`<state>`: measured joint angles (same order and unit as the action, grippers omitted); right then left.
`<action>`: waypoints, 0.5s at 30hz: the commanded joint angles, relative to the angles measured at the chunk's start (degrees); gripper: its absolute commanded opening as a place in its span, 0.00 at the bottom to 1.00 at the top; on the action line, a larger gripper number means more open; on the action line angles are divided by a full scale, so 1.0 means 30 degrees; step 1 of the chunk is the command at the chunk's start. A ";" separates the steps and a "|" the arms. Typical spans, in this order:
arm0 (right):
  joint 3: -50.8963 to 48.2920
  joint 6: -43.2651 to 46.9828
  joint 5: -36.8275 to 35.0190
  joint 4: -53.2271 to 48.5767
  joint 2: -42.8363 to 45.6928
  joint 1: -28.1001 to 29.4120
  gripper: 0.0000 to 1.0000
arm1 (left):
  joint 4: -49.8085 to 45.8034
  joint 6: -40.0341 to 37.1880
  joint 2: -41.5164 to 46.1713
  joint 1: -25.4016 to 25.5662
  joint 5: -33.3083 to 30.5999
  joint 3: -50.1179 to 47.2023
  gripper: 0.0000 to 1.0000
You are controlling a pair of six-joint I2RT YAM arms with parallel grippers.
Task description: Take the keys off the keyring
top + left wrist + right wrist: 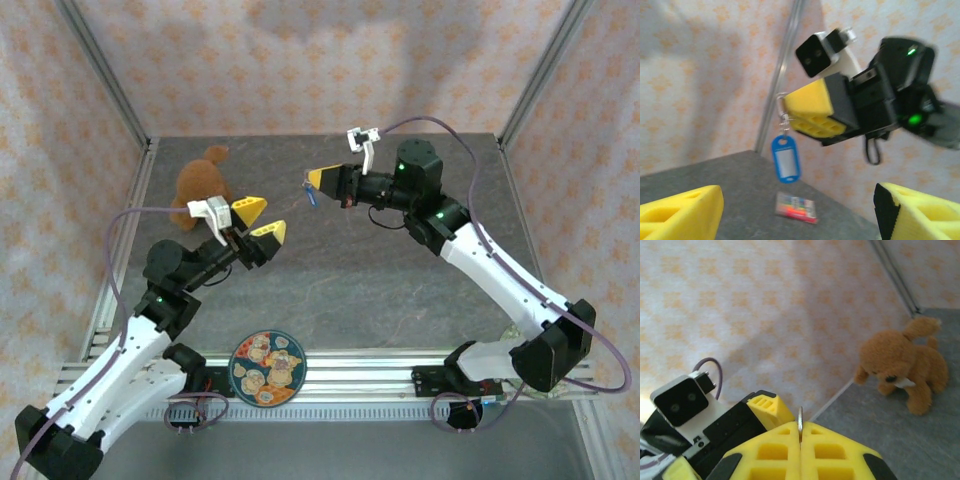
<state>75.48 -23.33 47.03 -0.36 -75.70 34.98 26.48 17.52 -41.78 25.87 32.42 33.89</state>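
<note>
Blue plastic forms one tag (786,159), hung from one silvery keyring (782,109). The keyring is pinched between the closed jaws of the right gripper (316,180), held above the table (400,290) toward 12 o'clock. No keys hang on it. One plush dog (200,185) is seen at 10 o'clock and one plate (267,368) at 6. The left gripper (272,217) is spread wide, with nothing held.

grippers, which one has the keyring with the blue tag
The right gripper: its fingers are shut on the keyring, blue tag dangling below. The left gripper's fingers stand apart, holding nothing.
</note>
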 commanded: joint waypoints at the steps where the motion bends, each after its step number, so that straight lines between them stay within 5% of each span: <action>1: 0.1638 -0.0412 -0.2148 -0.4620 -0.0177 0.0117 0.00 | 0.1422 -0.2587 -0.0505 0.0728 -0.2046 -0.0427 0.78; 15: 0.0368 -0.1221 0.0521 -0.3460 0.0234 0.0336 0.00 | 0.6388 -0.2990 -0.4242 0.2187 -0.1597 -0.1039 0.82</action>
<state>77.58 -26.37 46.30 -12.84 -75.70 35.40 39.99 11.09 -54.06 31.92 27.42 28.82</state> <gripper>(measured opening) 0.046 0.818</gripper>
